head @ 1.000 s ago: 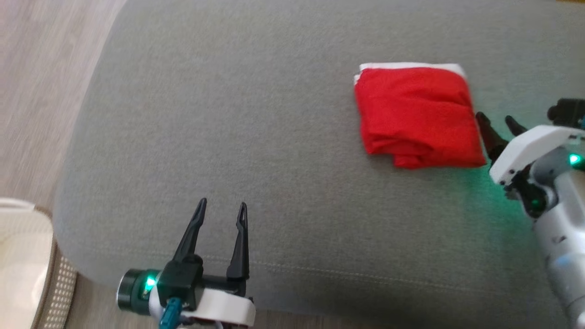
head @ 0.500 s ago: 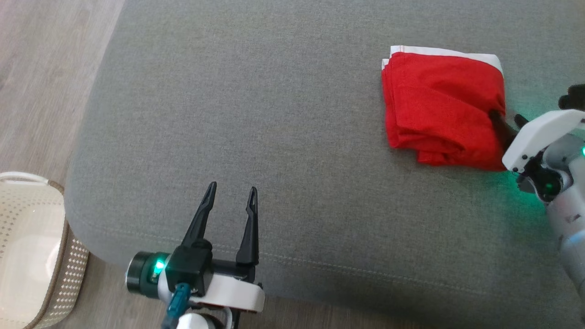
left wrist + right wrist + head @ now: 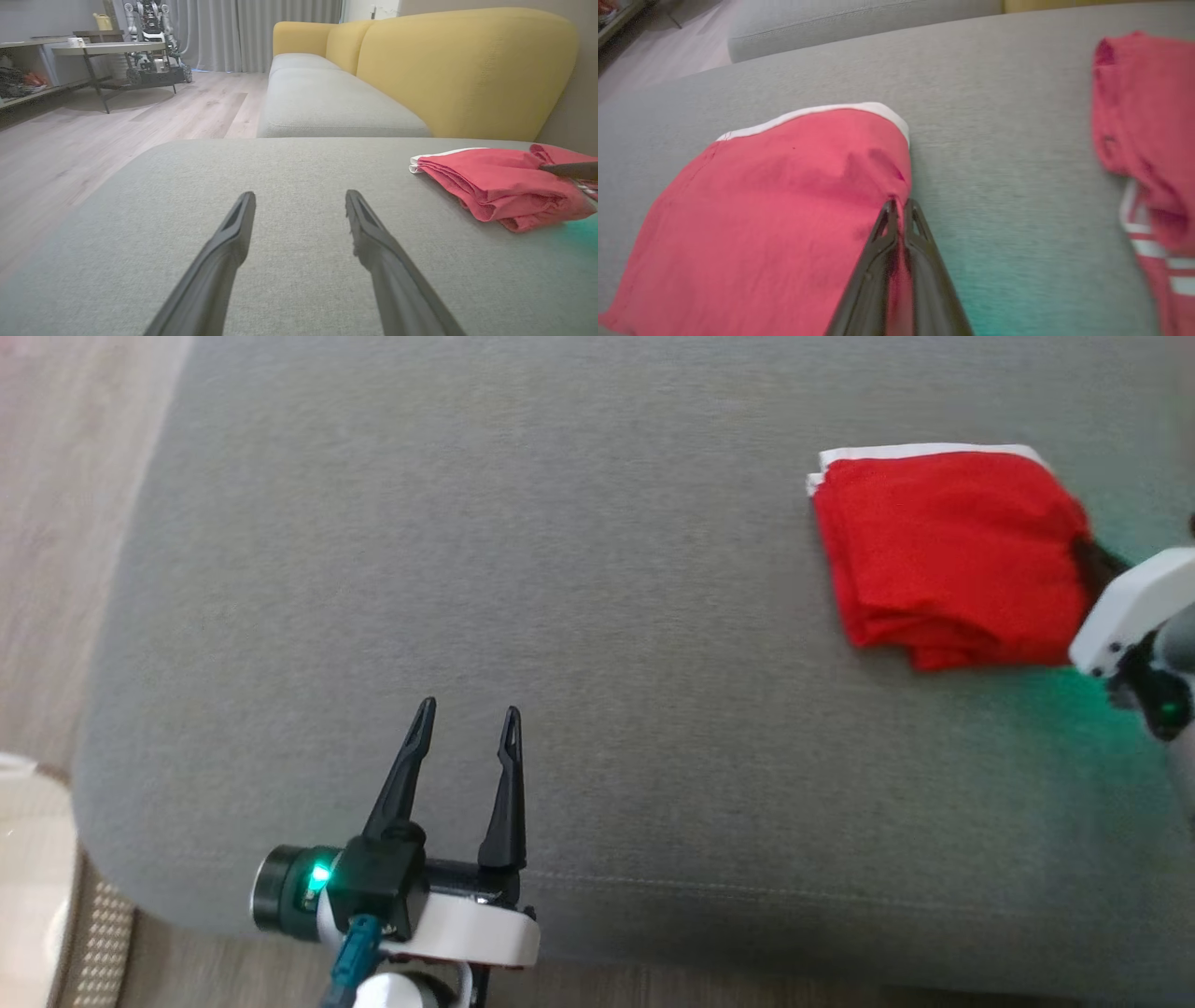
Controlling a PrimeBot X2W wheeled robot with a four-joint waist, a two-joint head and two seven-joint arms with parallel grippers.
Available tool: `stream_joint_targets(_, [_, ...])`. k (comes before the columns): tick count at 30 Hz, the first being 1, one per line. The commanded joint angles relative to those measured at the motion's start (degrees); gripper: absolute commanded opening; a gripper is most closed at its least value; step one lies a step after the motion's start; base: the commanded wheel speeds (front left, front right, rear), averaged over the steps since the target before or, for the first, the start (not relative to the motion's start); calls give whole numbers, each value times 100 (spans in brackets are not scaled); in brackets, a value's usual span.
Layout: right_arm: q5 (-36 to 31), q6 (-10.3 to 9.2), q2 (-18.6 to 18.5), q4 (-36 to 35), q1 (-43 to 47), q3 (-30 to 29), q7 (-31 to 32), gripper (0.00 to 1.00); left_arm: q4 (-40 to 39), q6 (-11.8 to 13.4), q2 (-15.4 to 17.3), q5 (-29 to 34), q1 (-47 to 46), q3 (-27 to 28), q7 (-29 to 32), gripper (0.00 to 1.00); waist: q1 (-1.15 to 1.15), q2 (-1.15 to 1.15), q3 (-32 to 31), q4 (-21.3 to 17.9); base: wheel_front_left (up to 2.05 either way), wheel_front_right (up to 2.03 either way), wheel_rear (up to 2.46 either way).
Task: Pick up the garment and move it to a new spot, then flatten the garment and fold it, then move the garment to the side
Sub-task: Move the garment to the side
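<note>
Head view: right tool [image 3: 1085, 553] pinching garment [image 3: 943, 551] right edge; left tool [image 3: 467, 719] spread above wide grey cushion [image 3: 560, 569].

The garment [image 3: 948, 555] lies on the cushion [image 3: 560, 616] at 2 o'clock. The right tool [image 3: 900, 207] pinches its 3 o'clock edge. The left tool [image 3: 467, 719] sits at 7 o'clock, well apart. A second garment [image 3: 1143, 140] lies further toward 3 o'clock.

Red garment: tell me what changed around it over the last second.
The right tool, open beside the garment a second ago, moved in and shut on its right edge. The garment stays folded on the grey cushion; the left tool stays open above the cushion's front.
</note>
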Motion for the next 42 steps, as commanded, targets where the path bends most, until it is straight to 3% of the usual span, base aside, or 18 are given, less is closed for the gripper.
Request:
stream_joint_targets(1, [-75,-2,-186,-78,-304,95,-125,0,-226,23,-39,34,-212,155,-70,100,0,0,-15,-211,0,0,0])
stream_joint_targets(13, [-871,-2,-987,699,-1371,45,-1090,0,-310,-47,-39,138,-421,173,-70,100,0,0,417,-865,0,0,0])
stream_joint_targets(21, [-1609,-2,-1251,1061,-1915,-77,-1426,0,-302,-69,-39,180,-624,160,-70,100,0,0,715,-968,0,0,0])
stream_joint_targets(28, [-2806,-2,-1605,1155,-2264,-624,-1556,0,-260,-112,-39,166,-778,180,-70,100,0,0,892,-1000,0,0,0])
stream_joint_targets(29, [-2993,-2,-1608,1158,-2275,-741,-1560,7,-254,-115,-39,161,-797,180,-70,100,0,0,902,-1000,0,0,0])
stream_joint_targets(30, [-3182,-2,-1605,1160,-2283,-864,-1562,33,-246,-118,-39,154,-813,177,-70,100,0,0,908,-999,0,0,0])
stream_joint_targets(31, [-3370,-2,-1617,1161,-2291,-1006,-1564,93,-237,-122,-39,144,-826,171,-70,100,0,0,912,-993,0,0,0])
stream_joint_targets(32, [-3577,-2,-1653,1158,-2310,-1165,-1565,100,-229,-125,-39,133,-837,164,-70,100,0,0,912,-985,0,0,0])
stream_joint_targets(38, [-5362,-2,-1581,580,-1954,-2469,-1526,100,-136,-150,-39,64,-804,170,-70,100,0,0,687,-922,0,0,0])
stream_joint_targets(40, [-5974,-2,-1337,70,-1677,-2955,-1471,100,-124,-146,-39,73,-750,189,-70,100,0,0,548,-918,0,0,0])
stream_joint_targets(42, [-6469,-2,-848,-462,-1327,-3447,-1440,100,-108,-140,-39,77,-668,220,-70,100,0,0,371,-928,0,0,0])
